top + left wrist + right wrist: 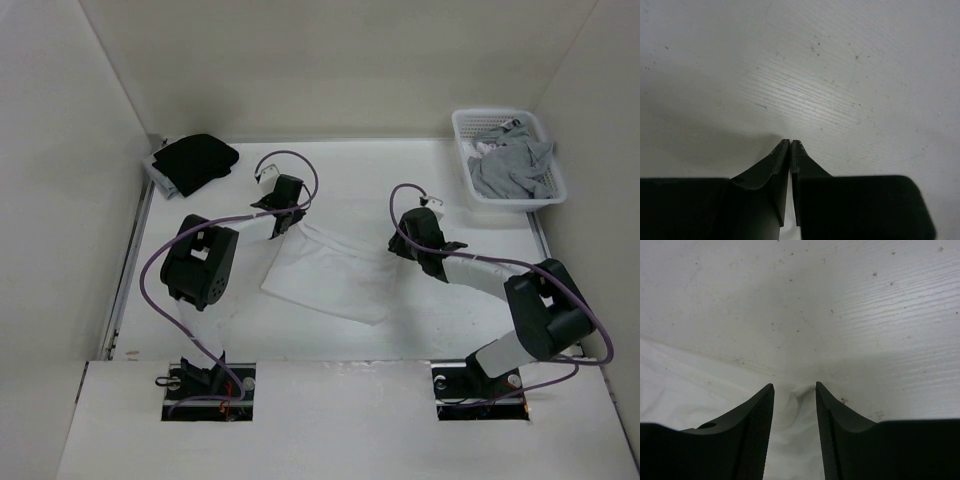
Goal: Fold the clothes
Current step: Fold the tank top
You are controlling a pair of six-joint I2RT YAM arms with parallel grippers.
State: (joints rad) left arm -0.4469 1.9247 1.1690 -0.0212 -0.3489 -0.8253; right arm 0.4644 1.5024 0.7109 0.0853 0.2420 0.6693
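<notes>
From above, the white tank top (pixel 325 275) lies spread and slightly skewed in the middle of the counter (pixel 350 185), between the two arms. The left gripper (pixel 283 226) sits on its far left corner and the right gripper (pixel 430 262) at its far right corner. A white basket (pixel 463 150) with a grey garment (pixel 510 165) stands far right, and a black garment (pixel 195 160) lies far left. In the left wrist view the left gripper (pixel 790 142) has its jaws pressed together over bare counter (pixel 815 75), with a thin white sliver of the top pinched between them. In the right wrist view the right gripper (pixel 794 386) has its jaws apart, astride a small raised ridge of the tank top (pixel 690 390), not clamped on it
</notes>
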